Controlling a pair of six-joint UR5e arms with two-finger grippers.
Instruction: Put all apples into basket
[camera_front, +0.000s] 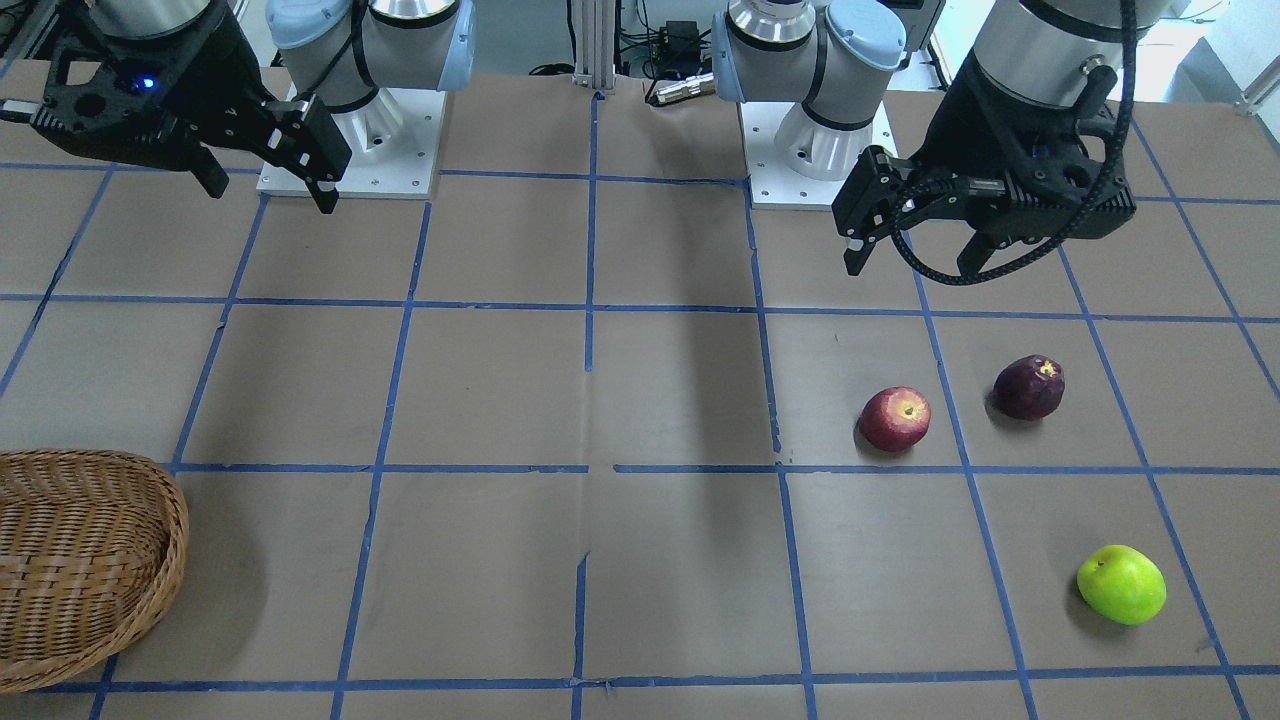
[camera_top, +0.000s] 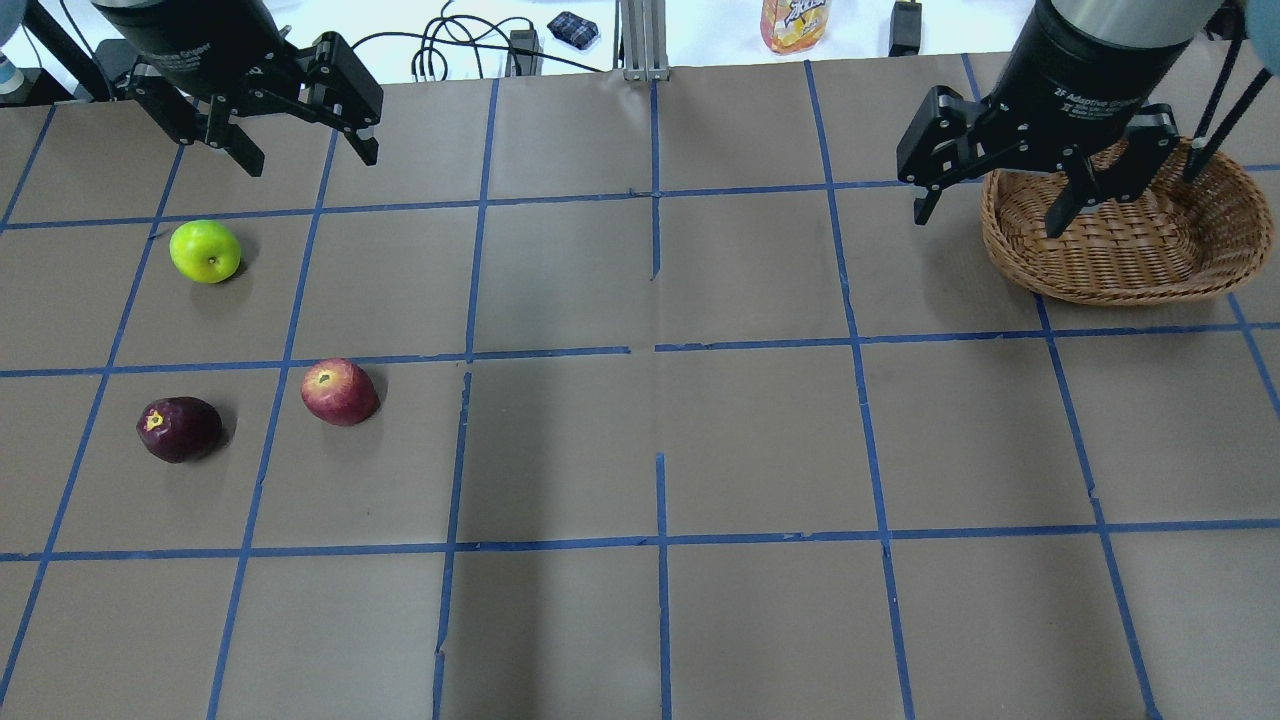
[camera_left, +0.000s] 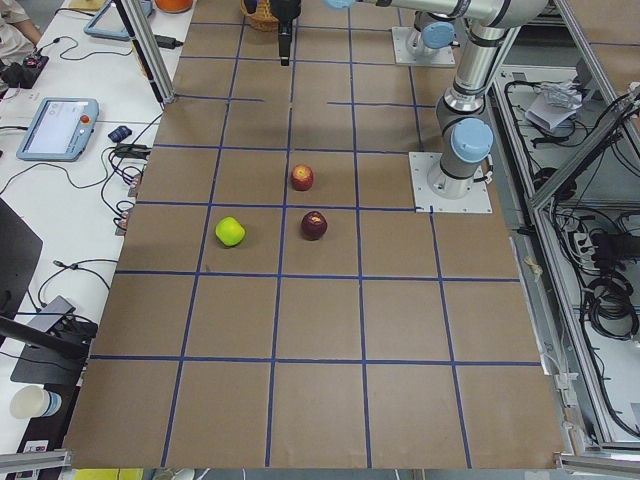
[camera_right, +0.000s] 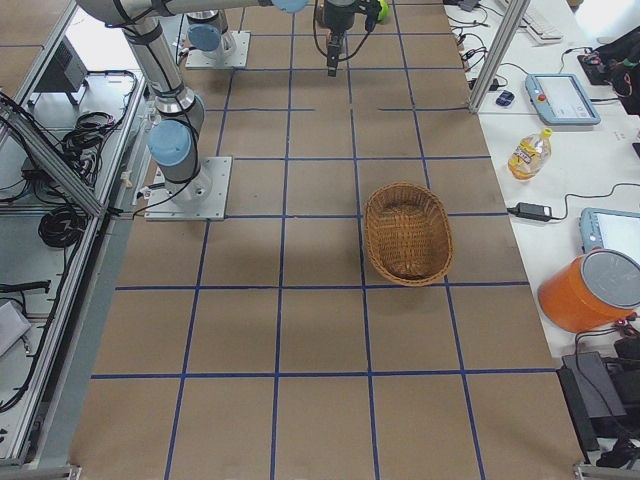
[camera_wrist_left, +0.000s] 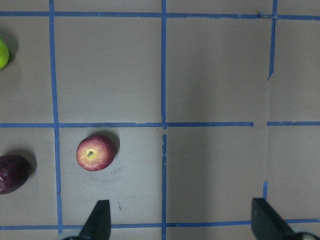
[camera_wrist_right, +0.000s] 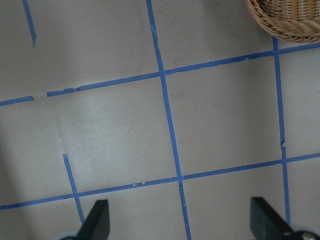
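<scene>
The left tool (camera_top: 313, 163) hangs high above the table (camera_top: 650, 420) with its fingers spread wide. All three apples lie on the left side of the table, below the tool. The green apple (camera_top: 205, 251) is the farthest out. The red apple (camera_top: 340, 392) and the dark apple (camera_top: 180, 429) lie nearer, side by side but apart. The right tool (camera_top: 988, 222) is also open. The basket (camera_top: 1120, 290) sits at the far right, just beyond it.

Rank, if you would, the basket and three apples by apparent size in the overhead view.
1. wicker basket
2. maroon apple and red apple, alike
3. green apple, marginally smaller but farther away, so unsure
</scene>
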